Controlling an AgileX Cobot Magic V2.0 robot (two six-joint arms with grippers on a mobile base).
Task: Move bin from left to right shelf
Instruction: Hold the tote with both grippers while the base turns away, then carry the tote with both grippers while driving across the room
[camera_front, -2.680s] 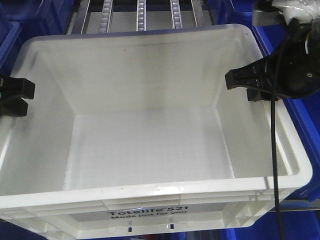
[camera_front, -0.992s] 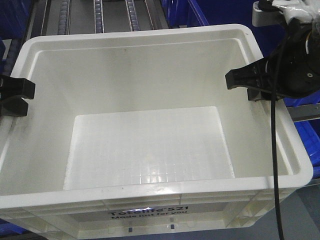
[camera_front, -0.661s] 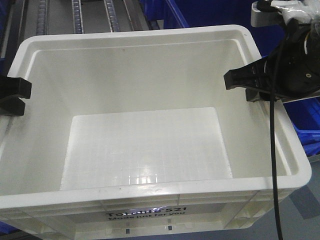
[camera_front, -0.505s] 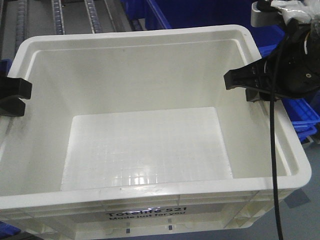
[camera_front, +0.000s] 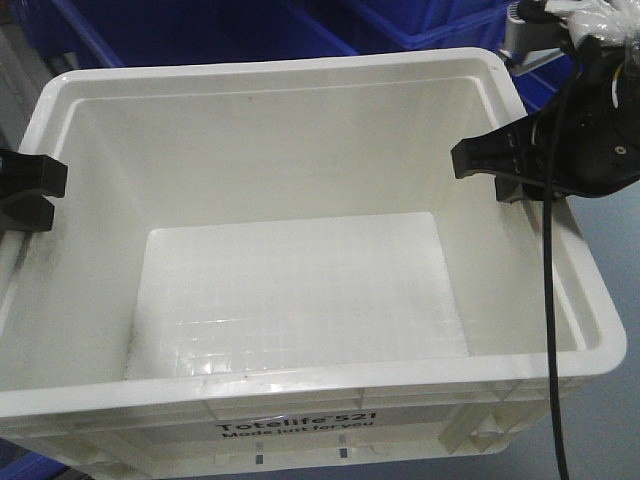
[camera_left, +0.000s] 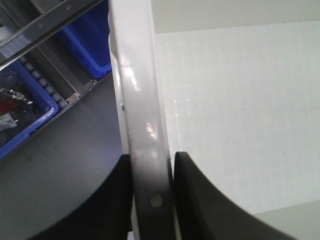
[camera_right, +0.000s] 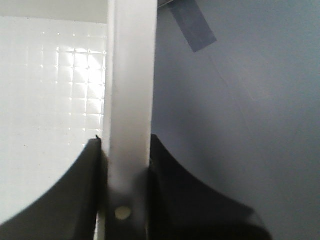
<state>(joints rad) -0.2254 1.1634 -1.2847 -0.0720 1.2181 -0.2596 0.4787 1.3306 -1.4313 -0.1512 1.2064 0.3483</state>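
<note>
Bin (camera_front: 280, 130), white with its printed front toward the camera, was held up by its two side rims. On the left rim the left gripper (camera_left: 152, 160) had its jaws clamped narrowly, one inside the wall, one outside; the right gripper (camera_right: 127, 145) pinched the right rim likewise. Blue bins (camera_front: 420, 25) lay beyond the far rim, grey floor (camera_right: 240, 100) beneath the right side.
</note>
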